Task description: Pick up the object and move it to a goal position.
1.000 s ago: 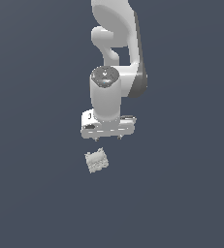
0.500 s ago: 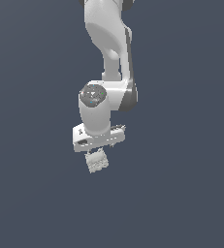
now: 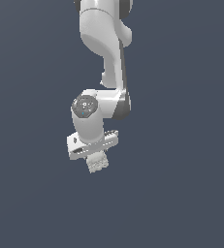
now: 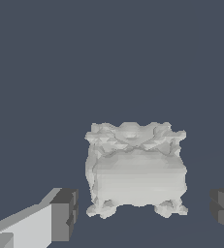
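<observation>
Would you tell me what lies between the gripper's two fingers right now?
The block sits between the fingers, with bare gaps either side, in the wrist view.

no readable text or markings

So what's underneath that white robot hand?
A small whitish-grey bumpy block sits under the open gripper, between its dark fingertips. In the exterior view the gripper bar covers the block's upper part.
</observation>
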### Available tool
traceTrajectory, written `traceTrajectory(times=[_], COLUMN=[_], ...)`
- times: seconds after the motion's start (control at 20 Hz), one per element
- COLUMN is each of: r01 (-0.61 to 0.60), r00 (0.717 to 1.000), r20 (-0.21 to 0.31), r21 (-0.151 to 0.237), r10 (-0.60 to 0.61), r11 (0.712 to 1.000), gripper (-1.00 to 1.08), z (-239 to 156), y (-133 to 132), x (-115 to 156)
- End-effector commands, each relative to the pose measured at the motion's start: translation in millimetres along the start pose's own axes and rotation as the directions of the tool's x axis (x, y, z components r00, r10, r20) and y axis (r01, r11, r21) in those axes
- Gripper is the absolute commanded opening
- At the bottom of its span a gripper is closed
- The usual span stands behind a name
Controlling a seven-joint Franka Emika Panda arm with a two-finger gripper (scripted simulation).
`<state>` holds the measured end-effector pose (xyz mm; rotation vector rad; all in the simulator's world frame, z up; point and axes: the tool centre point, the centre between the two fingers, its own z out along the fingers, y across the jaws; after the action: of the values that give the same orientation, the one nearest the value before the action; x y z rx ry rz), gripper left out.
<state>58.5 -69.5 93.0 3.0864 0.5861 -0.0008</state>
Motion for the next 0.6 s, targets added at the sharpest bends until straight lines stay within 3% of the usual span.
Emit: traceTrajectory(times=[0.0, 0.55], r01=[0.012, 0.012], r00=[1.000, 1.000], r20=[-0.001, 0.000], r21=[0.000, 0.000], r10=[-0.012, -0.012], r11=[1.000, 1.000], gripper=[1.00, 1.00], z=[2.4, 27.1], y=[2.5, 2.4], x=[0.7, -0.2])
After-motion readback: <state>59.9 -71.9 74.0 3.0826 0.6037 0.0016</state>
